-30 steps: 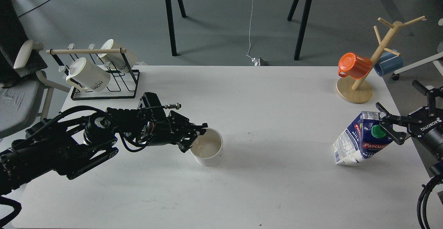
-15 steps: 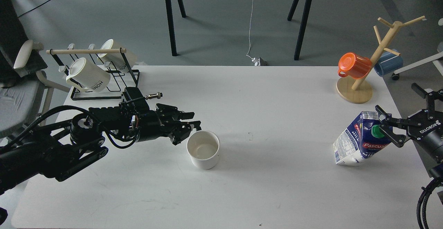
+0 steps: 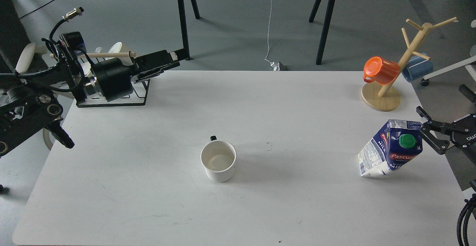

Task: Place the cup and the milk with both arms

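The cup (image 3: 218, 161) stands free on the tabletop (image 3: 148, 186), well apart from the left pincer (image 3: 174, 57), whose fingers I cannot tell apart, while the right pincer (image 3: 427, 129) gapes just beside the milk (image 3: 386, 153).

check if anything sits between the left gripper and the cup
Nothing visible does. The left gripper is up by the mug rack, and only bare table lies between it and the cup.

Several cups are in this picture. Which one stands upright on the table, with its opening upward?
The white cup near the table's middle. The orange cup and the blue cup hang on the wooden tree, and the cream mug sits tilted in the black rack.
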Controlling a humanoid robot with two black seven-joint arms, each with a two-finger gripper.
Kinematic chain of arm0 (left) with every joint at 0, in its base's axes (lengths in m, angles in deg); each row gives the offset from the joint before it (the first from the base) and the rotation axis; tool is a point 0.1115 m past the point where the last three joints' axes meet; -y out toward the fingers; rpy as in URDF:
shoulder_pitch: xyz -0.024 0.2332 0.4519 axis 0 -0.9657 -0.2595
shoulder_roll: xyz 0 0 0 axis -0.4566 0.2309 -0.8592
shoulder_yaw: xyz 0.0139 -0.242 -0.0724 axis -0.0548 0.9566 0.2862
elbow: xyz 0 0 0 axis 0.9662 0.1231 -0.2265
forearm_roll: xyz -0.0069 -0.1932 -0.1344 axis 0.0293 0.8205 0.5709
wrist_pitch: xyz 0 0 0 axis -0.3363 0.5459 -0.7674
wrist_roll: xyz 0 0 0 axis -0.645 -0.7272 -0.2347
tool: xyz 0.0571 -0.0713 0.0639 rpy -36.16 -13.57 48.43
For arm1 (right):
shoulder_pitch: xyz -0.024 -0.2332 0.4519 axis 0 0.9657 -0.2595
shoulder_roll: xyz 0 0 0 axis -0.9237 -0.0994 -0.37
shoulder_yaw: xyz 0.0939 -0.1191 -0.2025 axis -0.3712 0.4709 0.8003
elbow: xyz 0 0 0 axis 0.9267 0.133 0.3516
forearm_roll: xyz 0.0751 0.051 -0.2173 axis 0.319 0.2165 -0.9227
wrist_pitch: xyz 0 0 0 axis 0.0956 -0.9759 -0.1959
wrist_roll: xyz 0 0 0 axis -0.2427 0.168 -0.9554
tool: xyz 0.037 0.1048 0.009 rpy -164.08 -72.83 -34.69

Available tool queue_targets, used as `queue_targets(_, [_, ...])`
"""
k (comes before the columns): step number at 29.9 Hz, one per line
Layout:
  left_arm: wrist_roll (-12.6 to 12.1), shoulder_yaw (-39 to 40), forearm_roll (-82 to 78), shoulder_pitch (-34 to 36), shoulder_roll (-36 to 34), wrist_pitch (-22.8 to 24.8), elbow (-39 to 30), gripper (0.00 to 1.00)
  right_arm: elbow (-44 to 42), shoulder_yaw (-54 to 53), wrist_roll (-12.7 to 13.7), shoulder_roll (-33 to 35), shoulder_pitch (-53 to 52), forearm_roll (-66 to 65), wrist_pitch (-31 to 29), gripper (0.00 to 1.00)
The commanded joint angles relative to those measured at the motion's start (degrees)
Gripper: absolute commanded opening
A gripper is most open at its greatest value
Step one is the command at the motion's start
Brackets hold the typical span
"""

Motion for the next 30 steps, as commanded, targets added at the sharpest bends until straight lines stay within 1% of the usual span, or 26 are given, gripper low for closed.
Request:
queue_targets(1, [0.0,2.0,21.5,-3.0,-1.5,2.0,0.3,0.82,1.8,-3.4,0.2,1.0,3.1,13.2,0.0,0.98])
queue_targets(4, [0.0,2.3,33.3,-4.6,-1.4,2.2,0.8,0.82,1.6,-4.1,0.2,1.7,6.0,22.7,0.0,0.98])
queue_targets(8, [0.0,2.3,44.9,-5.9,-1.3,2.8,2.2,0.84,1.9,-6.6,0.1,1.6,14.9,26.8,0.0,0.98])
queue_targets(13, [0.0,2.1,45.7,-8.2,-0.9,3.9,2.9,0.87,3.0,-9.0,0.2,1.2,27.4,30.8,0.0,0.97])
queue_targets(17, [0.0,2.1,45.7,-8.2,-0.8,3.9,3.0,0.87,3.3,-6.9,0.3,0.8,32.6,30.2,0.0,0.97])
queue_targets(20, [0.0,2.1,45.7,-8.2,-0.7,3.8,3.0,0.87,3.2,-0.8,0.1,0.2,31.8,28.9,0.0,0.98])
queue_targets(23, [0.0,2.1,45.6,-8.2,0.0,3.7,3.0,0.87,3.2,5.1,-0.7,0.1,27.6,26.5,0.0,0.97])
queue_targets(27, [0.0,2.1,45.6,-8.2,0.1,3.7,3.0,0.87,3.0,12.6,-4.0,-1.5,21.6,22.4,0.0,0.97])
queue_targets(30, [0.0,2.1,44.3,-8.2,0.2,3.7,3.0,0.87,3.1,14.9,-5.5,-3.1,18.7,19.6,0.0,0.97])
